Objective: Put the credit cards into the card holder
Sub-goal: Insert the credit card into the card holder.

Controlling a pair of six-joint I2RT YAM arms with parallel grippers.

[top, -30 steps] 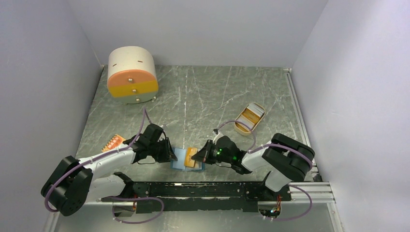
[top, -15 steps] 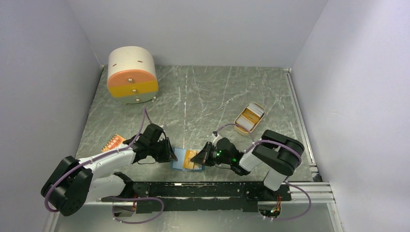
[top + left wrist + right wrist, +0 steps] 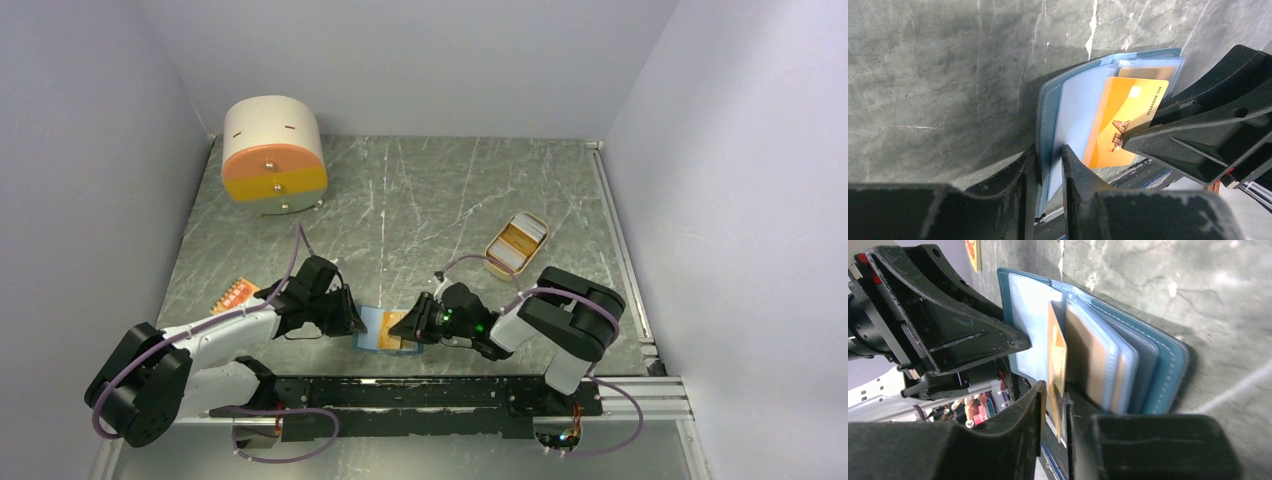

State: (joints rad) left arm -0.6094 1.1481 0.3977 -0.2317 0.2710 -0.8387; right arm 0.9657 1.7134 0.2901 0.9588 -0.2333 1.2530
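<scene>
The card holder (image 3: 372, 330), a blue wallet, lies open near the table's front edge between both grippers. My left gripper (image 3: 352, 322) is shut on its left cover (image 3: 1045, 115), one finger on each side (image 3: 1049, 150). An orange credit card (image 3: 1125, 120) sits partly inside a clear sleeve of the card holder (image 3: 1168, 365). My right gripper (image 3: 1055, 390) straddles the card's outer end (image 3: 1057, 360); its jaws stand slightly apart, with a thin gap showing beside the card. More orange card edges show in other sleeves.
An oval tan tray (image 3: 494, 262) holding more cards stands at the right. A round cream and orange drawer box (image 3: 273, 155) stands at the back left. A flat orange card-like piece (image 3: 236, 294) lies behind my left arm. Walls close in on three sides.
My right gripper has barely moved, and its jaws have loosened. My left gripper has kept its hold in place.
</scene>
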